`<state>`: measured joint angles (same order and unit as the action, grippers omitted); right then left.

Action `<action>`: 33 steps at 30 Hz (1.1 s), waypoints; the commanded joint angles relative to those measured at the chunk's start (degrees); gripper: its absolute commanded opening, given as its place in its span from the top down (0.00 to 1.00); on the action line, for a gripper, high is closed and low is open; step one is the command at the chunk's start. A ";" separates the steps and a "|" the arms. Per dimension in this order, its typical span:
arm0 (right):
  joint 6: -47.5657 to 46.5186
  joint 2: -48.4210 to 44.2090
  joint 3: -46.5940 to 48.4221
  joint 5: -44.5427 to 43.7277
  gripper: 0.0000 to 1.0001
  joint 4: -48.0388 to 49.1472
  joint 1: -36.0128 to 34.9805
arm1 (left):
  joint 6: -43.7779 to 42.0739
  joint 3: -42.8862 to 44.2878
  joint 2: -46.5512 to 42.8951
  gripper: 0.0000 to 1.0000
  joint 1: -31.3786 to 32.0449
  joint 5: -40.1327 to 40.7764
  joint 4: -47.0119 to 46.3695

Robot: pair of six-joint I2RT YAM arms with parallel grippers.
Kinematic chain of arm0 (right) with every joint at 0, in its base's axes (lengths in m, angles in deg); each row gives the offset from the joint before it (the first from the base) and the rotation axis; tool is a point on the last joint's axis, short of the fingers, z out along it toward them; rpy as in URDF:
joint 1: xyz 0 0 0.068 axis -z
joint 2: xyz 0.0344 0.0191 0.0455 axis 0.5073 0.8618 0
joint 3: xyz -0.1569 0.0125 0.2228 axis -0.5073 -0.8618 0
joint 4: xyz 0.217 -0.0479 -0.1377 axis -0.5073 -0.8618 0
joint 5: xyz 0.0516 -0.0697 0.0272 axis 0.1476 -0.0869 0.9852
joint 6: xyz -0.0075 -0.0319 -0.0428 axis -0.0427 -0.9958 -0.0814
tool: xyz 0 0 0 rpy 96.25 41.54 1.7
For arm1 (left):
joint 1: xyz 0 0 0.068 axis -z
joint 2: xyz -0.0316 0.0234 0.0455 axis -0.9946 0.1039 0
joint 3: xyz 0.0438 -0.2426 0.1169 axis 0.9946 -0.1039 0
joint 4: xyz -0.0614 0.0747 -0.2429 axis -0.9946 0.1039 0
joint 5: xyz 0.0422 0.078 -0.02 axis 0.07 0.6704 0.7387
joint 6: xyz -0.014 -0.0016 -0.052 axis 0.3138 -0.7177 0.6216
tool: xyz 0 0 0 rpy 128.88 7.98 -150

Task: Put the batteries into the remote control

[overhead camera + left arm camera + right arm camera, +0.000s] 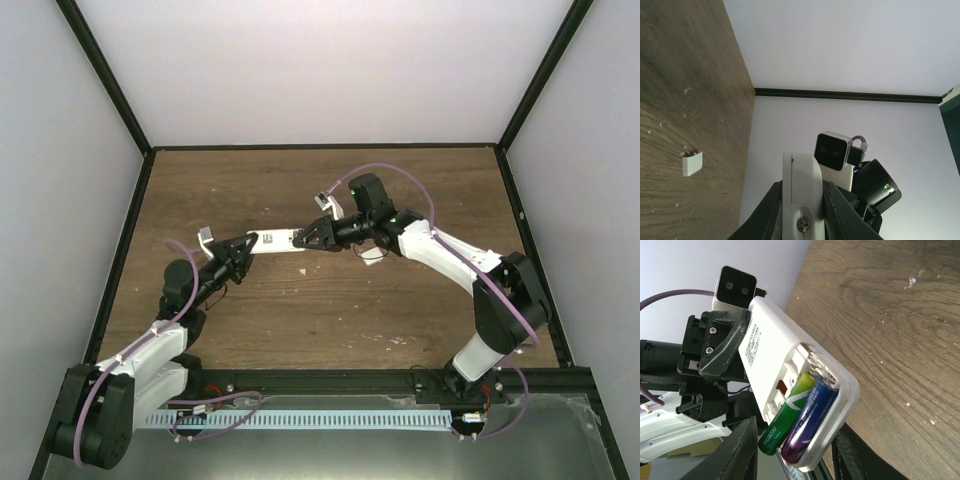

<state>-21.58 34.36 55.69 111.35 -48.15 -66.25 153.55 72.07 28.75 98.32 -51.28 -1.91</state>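
The white remote control (pixel 275 241) is held in the air between both grippers. My left gripper (pixel 245 247) is shut on one end of it; the left wrist view shows it edge-on (pixel 802 185) between the fingers. My right gripper (pixel 794 429) is open, its fingers straddling the other end. There the back compartment of the remote (pixel 770 350) is uncovered. The purple-blue battery (pixel 812 420) lies in its slot. The green battery (pixel 790 415) lies beside it, its near end reaching past the compartment's rim. The right gripper's left finger (pixel 740 450) is against the green battery.
A small white square piece (pixel 692 163) lies on the wooden table (pixel 330 310); it seems to be the white bit under the right arm (pixel 372 258). Black frame posts and white walls enclose the table.
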 commanded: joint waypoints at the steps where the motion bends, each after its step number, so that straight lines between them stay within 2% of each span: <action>1: -0.83 0.68 3.21 1.36 0.67 1.26 -0.88 | -0.18 1.62 0.43 1.00 0.30 -0.89 -2.15; 33: 0.82 4.28 5.91 1.69 0.72 2.91 -2.77 | -0.20 1.43 1.96 1.00 0.92 0.15 -5.14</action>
<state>-20.21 37.82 58.07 110.85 -47.47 -66.32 152.94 72.11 30.56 98.28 -48.66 -3.07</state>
